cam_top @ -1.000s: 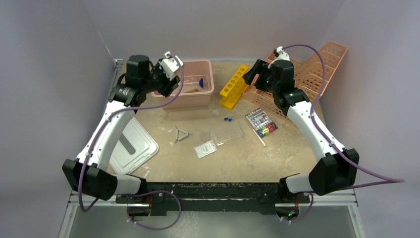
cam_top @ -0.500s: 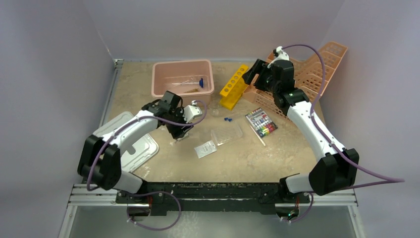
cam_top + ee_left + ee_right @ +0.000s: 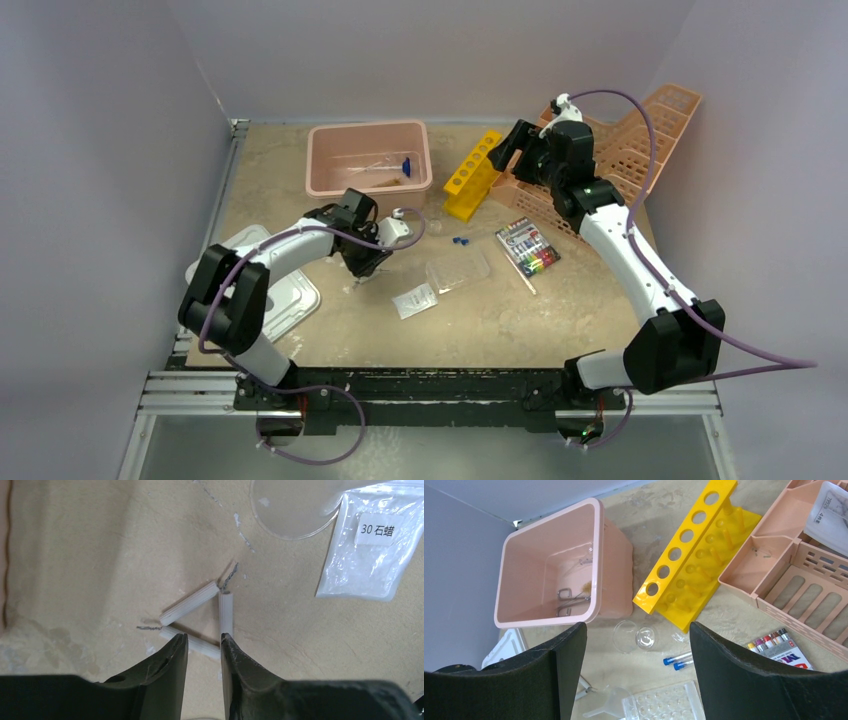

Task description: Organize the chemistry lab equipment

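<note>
1. Your left pincer [image 3: 202, 642] is narrow, set around one side of the wire triangle [image 3: 190, 608], left of the middle. I cannot tell if it pinches yet.
2. The pink tub [image 3: 316, 170], upper middle, already holds the tongs [image 3: 570, 600].
3. A bag [image 3: 414, 300], the well plate [image 3: 458, 268] and the blue-capped tubes [image 3: 460, 241] lie loose in the middle, so lots is left.
4. Your right pincer [image 3: 636, 630], upper right, is wide and holds nothing.
</note>
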You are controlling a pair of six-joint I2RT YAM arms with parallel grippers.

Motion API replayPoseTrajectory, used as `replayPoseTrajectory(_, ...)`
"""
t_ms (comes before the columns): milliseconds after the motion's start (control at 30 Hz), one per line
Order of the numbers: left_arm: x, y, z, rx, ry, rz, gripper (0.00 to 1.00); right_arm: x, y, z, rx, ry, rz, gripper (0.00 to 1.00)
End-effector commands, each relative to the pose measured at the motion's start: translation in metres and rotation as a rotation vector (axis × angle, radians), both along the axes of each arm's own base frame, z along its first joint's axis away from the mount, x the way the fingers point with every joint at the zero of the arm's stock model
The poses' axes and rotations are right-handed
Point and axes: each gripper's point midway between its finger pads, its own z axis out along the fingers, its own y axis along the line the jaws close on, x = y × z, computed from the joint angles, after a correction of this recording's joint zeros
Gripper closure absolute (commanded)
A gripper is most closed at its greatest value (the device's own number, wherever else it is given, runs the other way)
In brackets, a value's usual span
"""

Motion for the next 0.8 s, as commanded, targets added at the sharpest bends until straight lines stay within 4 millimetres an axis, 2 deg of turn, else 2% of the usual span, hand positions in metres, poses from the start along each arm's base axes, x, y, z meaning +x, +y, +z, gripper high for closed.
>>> replayPoseTrajectory(0, -0.009, -0.007, -0.016, -0.026, 0.067, -0.003, 0.72, -0.003, -0.001, 0.015, 0.006, -0.038, 0.005, 0.23)
replayPoseTrajectory(233, -0.008, -0.004, -0.034, 0.008, 0.094, 0.017, 0.69, -0.001, 0.0, 0.013, 0.007, -0.034, 0.006, 0.23)
replayPoseTrajectory(433, -0.014, 0.0, -0.042, 0.031, 0.116, -0.041, 0.89, -0.004, 0.001, 0.01, 0.007, -0.021, 0.015, 0.23)
replayPoseTrajectory(533, -0.013, 0.0, -0.036, 0.031, 0.104, -0.06, 0.99, -0.004, 0.003, 0.01, 0.009, -0.022, 0.023, 0.23)
replayPoseTrajectory(667, -0.011, -0.002, -0.021, 0.019, 0.079, -0.072, 1.0, -0.003, 0.003, 0.012, 0.011, -0.027, 0.024, 0.23)
replayPoseTrajectory(767, -0.005, -0.002, -0.001, 0.012, 0.033, -0.069, 1.0, -0.003, 0.002, 0.012, 0.01, -0.025, 0.02, 0.23)
